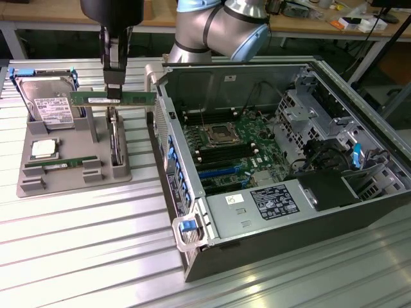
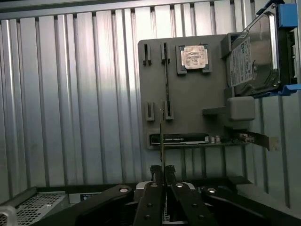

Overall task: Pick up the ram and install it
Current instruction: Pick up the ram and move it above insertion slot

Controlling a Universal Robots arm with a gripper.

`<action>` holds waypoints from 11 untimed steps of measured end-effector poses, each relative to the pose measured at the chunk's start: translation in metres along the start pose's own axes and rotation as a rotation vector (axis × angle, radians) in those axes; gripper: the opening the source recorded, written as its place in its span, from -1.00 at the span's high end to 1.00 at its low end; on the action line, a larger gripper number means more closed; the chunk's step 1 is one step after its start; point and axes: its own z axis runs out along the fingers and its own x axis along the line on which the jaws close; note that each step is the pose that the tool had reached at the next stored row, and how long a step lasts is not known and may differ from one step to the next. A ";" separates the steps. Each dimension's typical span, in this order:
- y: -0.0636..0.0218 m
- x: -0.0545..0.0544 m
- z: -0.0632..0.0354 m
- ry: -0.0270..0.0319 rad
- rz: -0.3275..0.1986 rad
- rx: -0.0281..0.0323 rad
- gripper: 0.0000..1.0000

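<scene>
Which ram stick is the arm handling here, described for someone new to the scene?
Find the grey tray at the exterior view's left, beside the open computer case. Above it the gripper hangs with jaws shut on the ram, a thin green stick held level in the air. The other green stick lies slotted in the tray.
</scene>
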 end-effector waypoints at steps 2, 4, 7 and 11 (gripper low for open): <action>-0.0142 -0.003 -0.0013 0.0004 0.000 -0.0025 0.74; -0.0276 -0.007 -0.0026 0.0006 0.000 -0.0045 0.74; -0.0389 -0.010 -0.0036 0.0006 0.000 -0.0059 0.74; -0.0612 -0.015 -0.0057 0.0011 0.000 -0.0099 0.74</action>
